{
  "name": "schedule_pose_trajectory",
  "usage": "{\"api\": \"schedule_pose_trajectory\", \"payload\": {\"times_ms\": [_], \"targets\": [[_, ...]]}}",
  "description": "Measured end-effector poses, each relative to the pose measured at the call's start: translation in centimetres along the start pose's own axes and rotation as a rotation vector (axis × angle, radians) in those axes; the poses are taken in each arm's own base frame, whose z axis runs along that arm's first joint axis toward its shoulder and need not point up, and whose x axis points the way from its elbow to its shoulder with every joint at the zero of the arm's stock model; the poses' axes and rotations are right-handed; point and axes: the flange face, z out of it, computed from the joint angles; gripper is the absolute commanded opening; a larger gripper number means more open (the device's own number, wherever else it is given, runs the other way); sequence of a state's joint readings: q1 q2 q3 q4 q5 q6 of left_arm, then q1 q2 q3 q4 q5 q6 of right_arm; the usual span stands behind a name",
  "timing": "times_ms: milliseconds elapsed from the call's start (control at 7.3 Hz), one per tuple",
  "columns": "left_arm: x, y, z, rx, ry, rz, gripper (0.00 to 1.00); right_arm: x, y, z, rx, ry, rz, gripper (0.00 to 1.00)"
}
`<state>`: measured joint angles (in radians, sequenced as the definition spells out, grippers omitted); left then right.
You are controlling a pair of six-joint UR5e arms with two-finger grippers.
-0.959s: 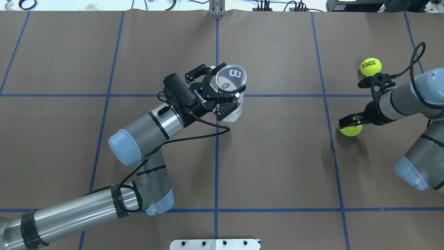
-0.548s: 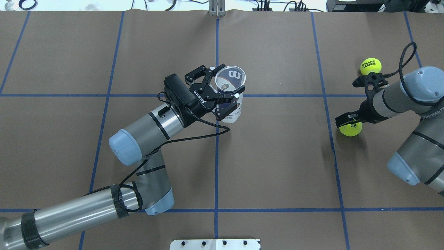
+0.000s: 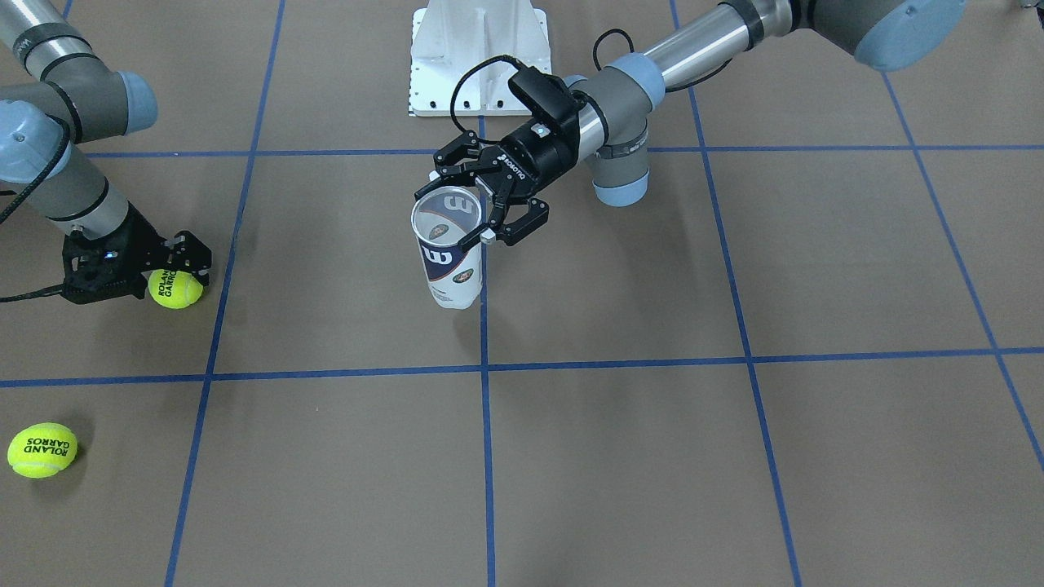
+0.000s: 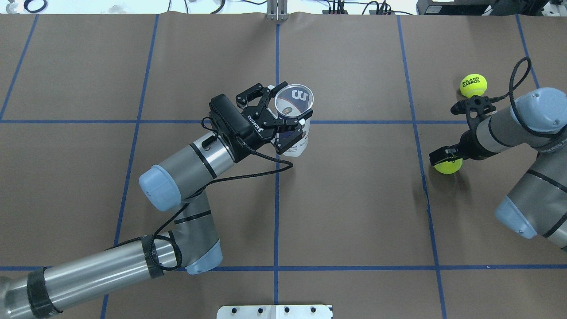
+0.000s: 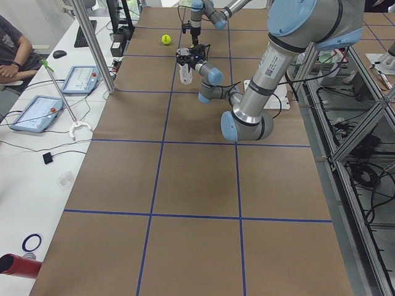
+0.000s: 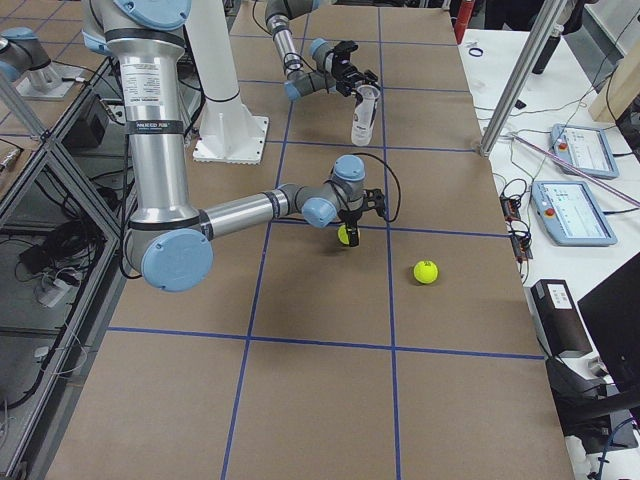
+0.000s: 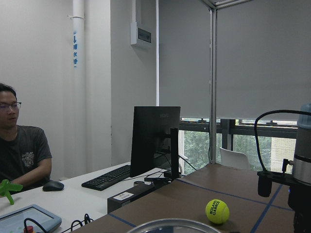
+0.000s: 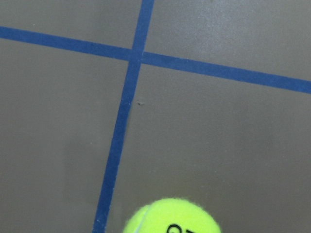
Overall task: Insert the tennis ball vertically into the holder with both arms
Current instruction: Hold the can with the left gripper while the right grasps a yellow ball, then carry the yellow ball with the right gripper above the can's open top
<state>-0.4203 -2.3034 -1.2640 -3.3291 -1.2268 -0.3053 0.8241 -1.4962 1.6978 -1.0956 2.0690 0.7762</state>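
Observation:
The holder [image 4: 297, 144] is a clear can with a navy-and-white "W" label. It stands upright near the table's middle, open end up [image 3: 451, 273]. My left gripper [image 4: 292, 104] is shut on it just below the rim [image 3: 455, 214]. The rim shows at the bottom of the left wrist view [image 7: 170, 224]. A yellow tennis ball [image 4: 449, 167] rests on the table at the right. My right gripper [image 4: 444, 156] points down over it [image 3: 181, 265] and looks open. The ball fills the bottom edge of the right wrist view [image 8: 170, 217], where no fingers show.
A second tennis ball [image 4: 473, 85] lies farther back on the right [image 3: 42, 449]. The white base plate [image 3: 477, 57] sits at the robot's side of the table. An operator [image 5: 12, 49] sits at a desk with tablets beyond the table's far edge.
My right arm's elbow has swung toward the table's middle and its gripper has shifted slightly over the ball. The ball has stayed put. The left arm and holder have not moved.

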Motion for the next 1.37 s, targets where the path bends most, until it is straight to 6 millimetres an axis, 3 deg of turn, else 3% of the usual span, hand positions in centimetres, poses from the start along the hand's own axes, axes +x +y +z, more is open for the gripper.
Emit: {"api": "schedule_pose_trajectory", "payload": {"times_ms": [137,274,685,959,1095,1369], "targets": [[0.0,0.0,0.0,0.0,0.0,0.0,0.81,0.0,0.1,0.1,-0.003,-0.001,-0.001,0.28],[0.0,0.0,0.0,0.0,0.0,0.0,0.81,0.0,0.1,0.1,-0.005,-0.001,0.0,0.0],[-0.8,1.1,-1.3,-0.005,-0.001,-0.002,0.81,-0.6,0.2,-0.2,-0.019,-0.024,0.006,0.0],[-0.9,2.0,-2.3,-0.006,0.004,-0.008,0.81,-2.7,-0.9,-1.3,-0.024,-0.068,-0.002,0.0],[-0.4,2.4,-2.5,-0.009,0.003,-0.013,0.81,-4.6,-2.3,-2.4,-0.023,-0.076,-0.002,0.0],[0.2,3.4,-2.6,-0.021,-0.004,-0.018,0.82,-10.4,-5.5,-7.1,-0.027,-0.088,0.014,0.0]]}}
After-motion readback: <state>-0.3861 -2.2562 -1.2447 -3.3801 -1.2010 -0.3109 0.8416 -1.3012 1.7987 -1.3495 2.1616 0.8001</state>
